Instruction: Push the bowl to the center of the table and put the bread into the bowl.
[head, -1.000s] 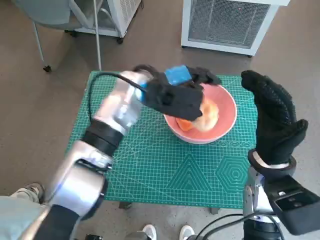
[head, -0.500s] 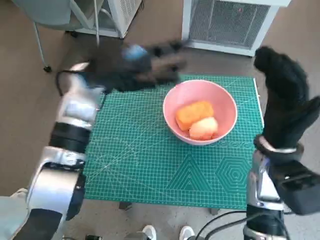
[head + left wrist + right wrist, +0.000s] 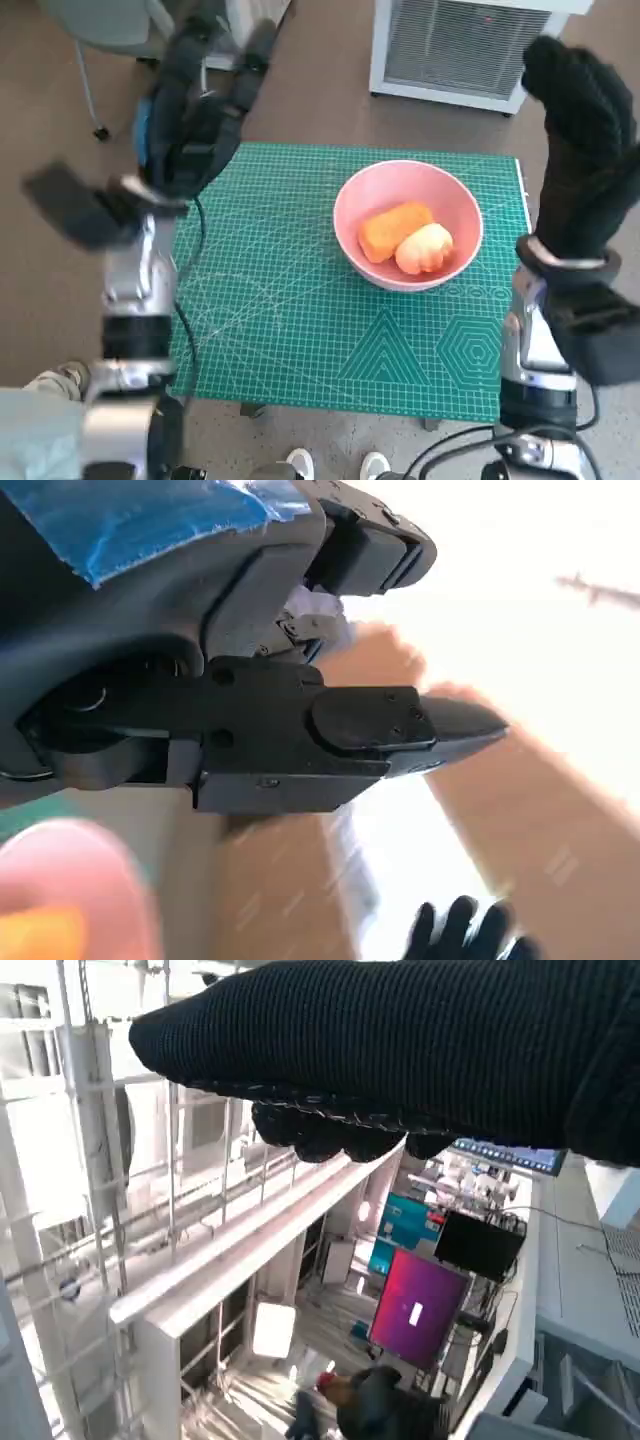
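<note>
Head view | bread (image 3: 395, 231) in bowl (image 3: 408, 178) | left hand (image 3: 195, 110), right hand (image 3: 585, 150) spread, empty

Your room inventory, placed from the green cutting mat (image 3: 300, 330):
- Floor (image 3: 320, 100): brown, smooth, all round the mat.
- White louvred cabinet (image 3: 450, 50): beyond the mat's far right corner.
- Second white unit (image 3: 240, 15): beyond the far left corner, only partly in your head view.
- Grey chair (image 3: 90, 40) on castors: far left of the mat.
- Right wrist view: white metal racking (image 3: 130, 1210), bright light, a magenta screen (image 3: 415, 1310), a dark monitor (image 3: 478, 1245), a person (image 3: 375, 1410) low in the picture.
</note>
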Robot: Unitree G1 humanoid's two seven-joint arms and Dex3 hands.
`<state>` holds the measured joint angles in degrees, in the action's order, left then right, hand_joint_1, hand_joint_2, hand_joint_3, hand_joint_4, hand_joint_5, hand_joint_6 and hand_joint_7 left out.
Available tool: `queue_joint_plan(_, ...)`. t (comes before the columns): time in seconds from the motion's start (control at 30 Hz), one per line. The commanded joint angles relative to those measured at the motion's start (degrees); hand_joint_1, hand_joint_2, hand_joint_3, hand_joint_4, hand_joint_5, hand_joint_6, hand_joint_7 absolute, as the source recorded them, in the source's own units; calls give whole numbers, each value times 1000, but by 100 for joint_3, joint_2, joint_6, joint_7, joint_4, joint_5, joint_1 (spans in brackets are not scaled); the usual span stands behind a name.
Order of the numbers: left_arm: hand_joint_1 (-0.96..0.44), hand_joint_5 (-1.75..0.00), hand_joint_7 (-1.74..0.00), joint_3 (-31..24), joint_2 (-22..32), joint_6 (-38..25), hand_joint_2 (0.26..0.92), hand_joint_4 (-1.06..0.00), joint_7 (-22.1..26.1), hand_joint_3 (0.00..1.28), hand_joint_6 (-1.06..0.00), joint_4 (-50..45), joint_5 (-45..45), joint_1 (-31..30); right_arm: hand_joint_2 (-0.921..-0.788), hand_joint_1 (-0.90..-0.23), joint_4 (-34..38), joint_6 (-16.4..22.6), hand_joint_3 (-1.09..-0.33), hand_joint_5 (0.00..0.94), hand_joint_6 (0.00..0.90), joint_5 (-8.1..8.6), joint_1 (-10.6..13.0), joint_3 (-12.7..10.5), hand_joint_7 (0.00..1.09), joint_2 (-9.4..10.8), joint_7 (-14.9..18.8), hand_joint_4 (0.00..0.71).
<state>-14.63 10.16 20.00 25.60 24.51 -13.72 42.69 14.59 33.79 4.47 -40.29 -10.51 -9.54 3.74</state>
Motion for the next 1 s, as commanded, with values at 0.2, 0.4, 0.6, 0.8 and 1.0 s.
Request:
queue_joint_plan(0.2, -569, -18, -67, 306, -308, 503, 921, -272, -671, 253, -431, -773, 298, -528, -921, -479, 661, 75, -577, 0, 2, 352, -329, 20, 696, -42, 315, 271)
queue_joint_plan(0.4, -539, -7, -46, 430, -265, 894, 921, -259, -871, 262, -410, -691, 532, -571, -921, -503, 708, 94, -575, 0, 3, 349, -358, 67, 694, -22, 363, 267)
queue_joint_plan(0.6, -494, 0, -35, 466, -216, 1178, 921, -242, -997, 275, -404, -485, 632, -511, -921, -510, 723, 138, -575, 0, 3, 259, -380, 96, 692, -62, 341, 267)
queue_joint_plan(0.8, -480, -9, -28, 514, -149, 1492, 921, -257, -1264, 277, -401, -199, 925, -420, -921, -505, 809, 265, -575, 0, 0, 123, -414, 114, 683, -94, 297, 265)
queue_joint_plan(1.0, -477, -5, -30, 598, -39, 1838, 921, -254, -1863, 279, -414, 48, 1654, -380, -921, -490, 873, 394, -580, 0, -1, 67, -406, 135, 664, -103, 294, 247)
